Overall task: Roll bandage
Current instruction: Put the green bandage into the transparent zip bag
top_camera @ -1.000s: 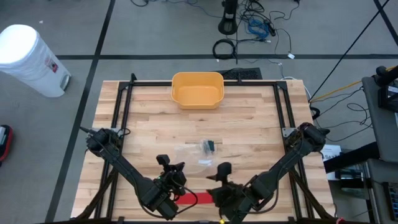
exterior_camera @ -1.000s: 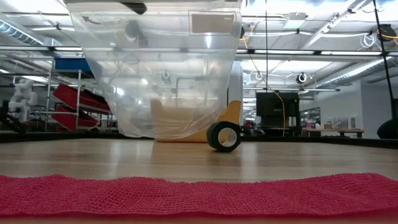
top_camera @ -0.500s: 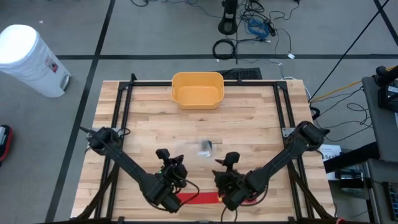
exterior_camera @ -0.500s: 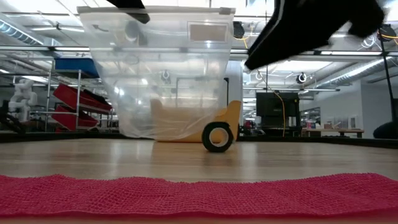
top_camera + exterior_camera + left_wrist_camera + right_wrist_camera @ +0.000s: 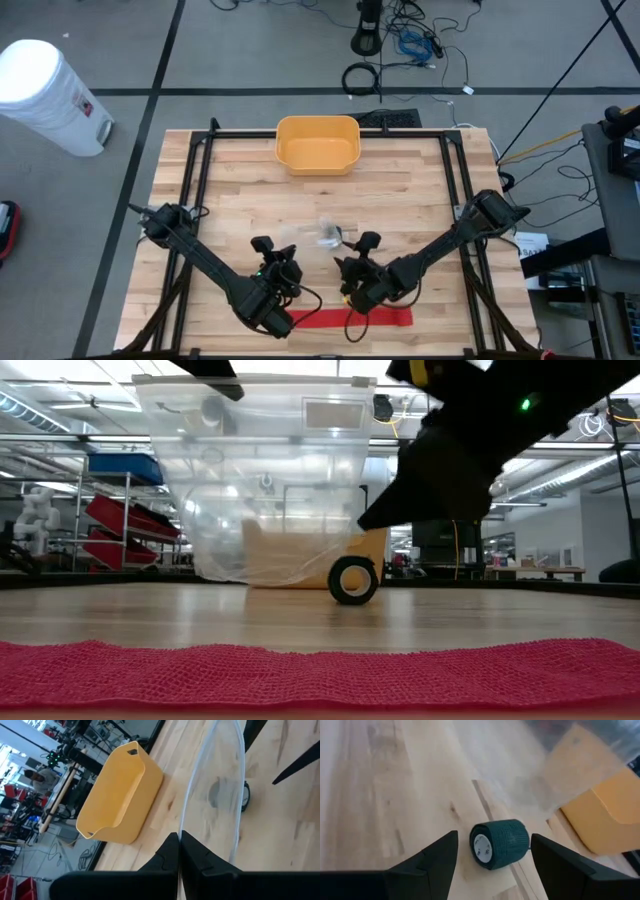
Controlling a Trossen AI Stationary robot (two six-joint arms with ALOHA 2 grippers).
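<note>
Bandage first: a long strip of red woven bandage (image 5: 350, 319) lies flat along the near edge of the light wooden table (image 5: 240, 205), just behind both of my grippers, on the side toward me. In the low view this red strip (image 5: 320, 675) fills the whole foreground.

My left gripper (image 5: 281, 272) has its fingers pressed together on the edge of a clear plastic bag (image 5: 215, 795), and the bag hangs upright from it in the low view (image 5: 260, 480). I can see through the plastic.

My right gripper (image 5: 348, 268) is beside the left one, and its two dark fingers (image 5: 427, 865) stand wide apart with nothing between them. Just ahead of this open gripper lies a small roll of dark green bandage (image 5: 499, 844) on its side on the wood, between the finger lines but not touching them. In the low view the same roll (image 5: 353, 580) rests on the table near the bottom corner of the bag.

Farther ahead of both grippers, at the far edge of the table, stands a yellow plastic bin (image 5: 317, 144).

Beyond the table I see a white cylindrical container (image 5: 48, 95) on the grey floor.
</note>
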